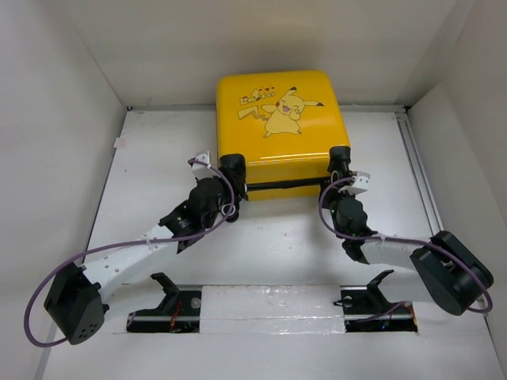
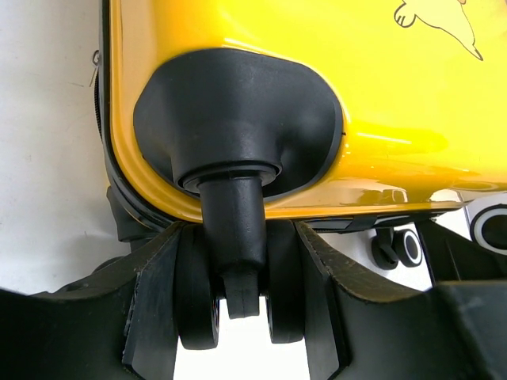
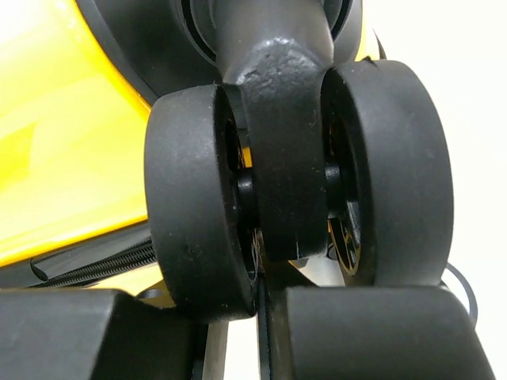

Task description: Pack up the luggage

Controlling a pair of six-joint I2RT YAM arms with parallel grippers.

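Note:
The luggage (image 1: 277, 119) is a yellow hard-shell case with a cartoon print, lying flat and closed at the back centre. My left gripper (image 1: 231, 168) is at its near-left corner. In the left wrist view the luggage (image 2: 396, 79) fills the top, and the left gripper (image 2: 238, 237) is shut on the black twin caster wheel (image 2: 198, 293), one finger against each side. My right gripper (image 1: 341, 164) is at the near-right corner. In the right wrist view the luggage (image 3: 63, 119) is at the left. The right gripper (image 3: 238, 305) sits just under another caster wheel (image 3: 198, 198), jaws drawn nearly together with nothing between them.
White walls close in the table on the left, right and back. A small tag (image 1: 120, 143) lies by the left wall. Two black brackets (image 1: 166, 286) stand by the slot at the near edge. Another caster wheel (image 2: 400, 247) shows under the case.

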